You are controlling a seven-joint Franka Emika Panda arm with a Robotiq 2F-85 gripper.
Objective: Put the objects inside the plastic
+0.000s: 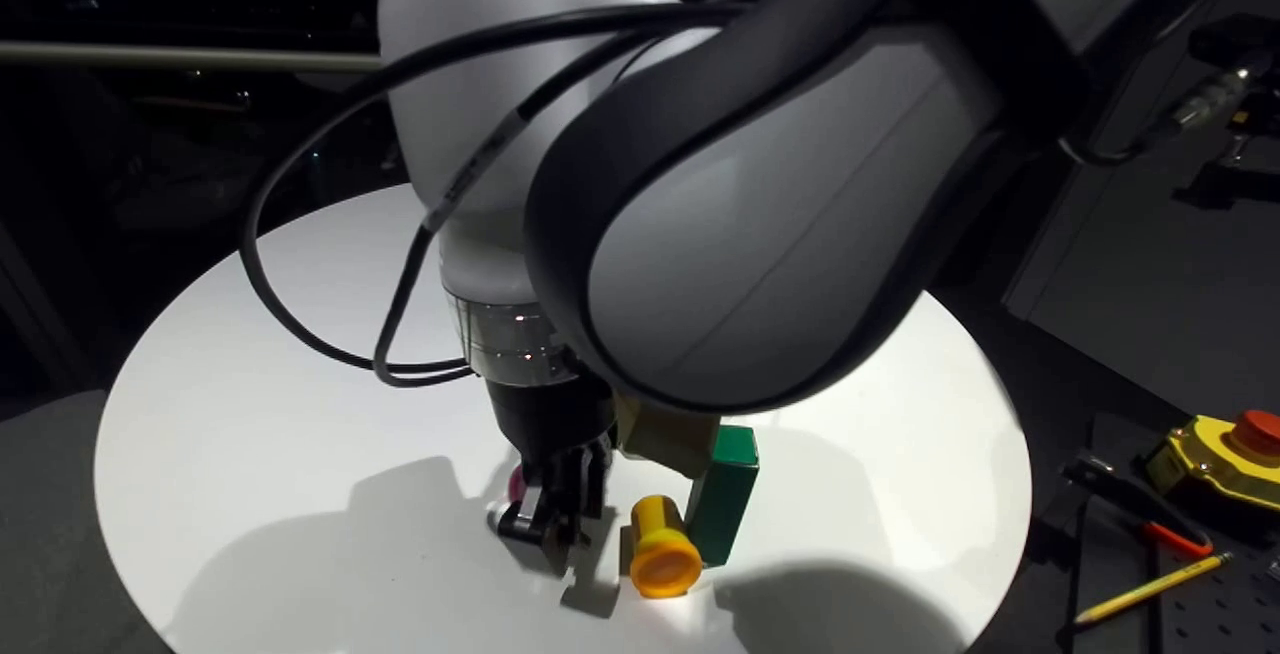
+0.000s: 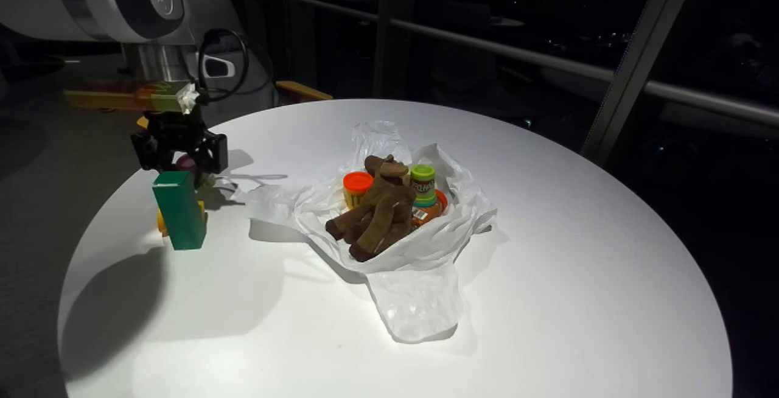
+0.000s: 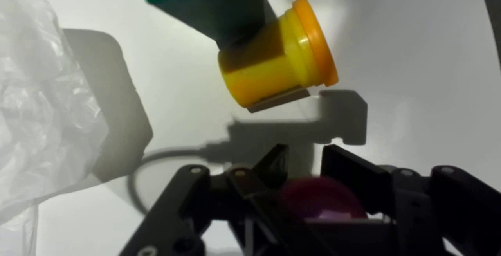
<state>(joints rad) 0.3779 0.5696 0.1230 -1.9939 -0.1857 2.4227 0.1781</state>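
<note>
The white plastic (image 2: pixel 420 303) lies spread on the table; part of it shows in the wrist view (image 3: pixel 43 115). On it are a brown stuffed toy (image 2: pixel 382 212), a yellow tub with a red-orange lid (image 2: pixel 358 186) and a green tub (image 2: pixel 423 180). A green box (image 2: pixel 181 212) stands away from the plastic. A yellow tub with an orange lid (image 3: pixel 274 66) lies on its side against it. My gripper (image 3: pixel 305 152) is low over the table, fingers apart. A round pink thing (image 3: pixel 323 197) shows between and under the fingers, partly hidden by them.
The round white table (image 2: pixel 548 300) holds everything. An orange object (image 2: pixel 431 209) lies on the plastic under the green tub. A black cable (image 1: pixel 330 344) loops beside my arm. A yellow stop button with a red top (image 1: pixel 1225 459) is off the table.
</note>
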